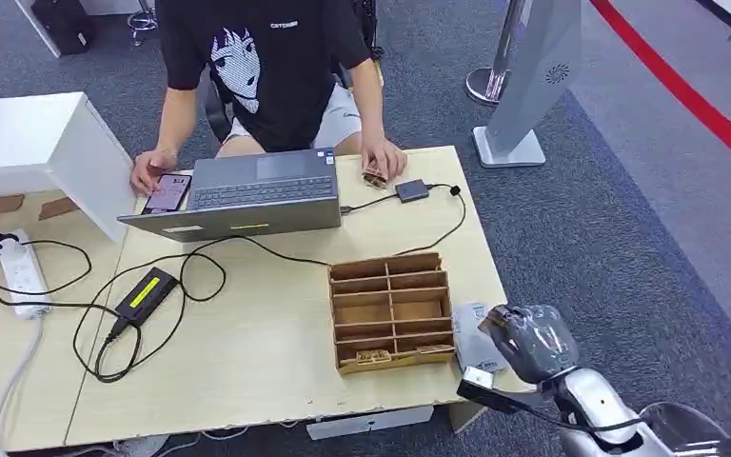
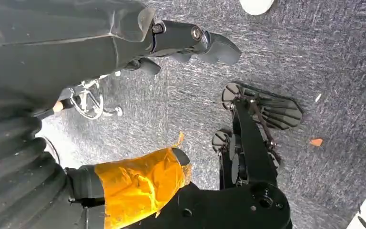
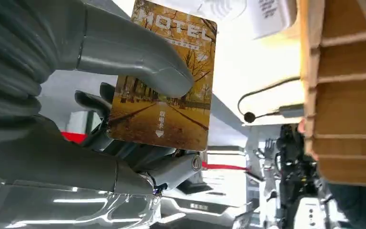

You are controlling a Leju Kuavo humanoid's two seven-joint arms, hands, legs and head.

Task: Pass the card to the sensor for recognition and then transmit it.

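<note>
The right hand (image 3: 138,119) pinches the hotel card (image 3: 164,78) between thumb and fingers, beside the wooden organizer (image 1: 392,309) at the tabletop (image 1: 247,362) edge. The left hand (image 2: 124,186) hangs over the floor, holding nothing, fingers apart.

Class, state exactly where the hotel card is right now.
The hotel card is pinched in the right hand, beside the table's right edge, next to the wooden organiser.

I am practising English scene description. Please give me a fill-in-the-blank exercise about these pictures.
1. The right hand holds a card printed with the word ____.
2. The wooden organizer stands on the ____.
3. The person sits behind an open ____.

Missing words: HOTEL; table; laptop
</note>
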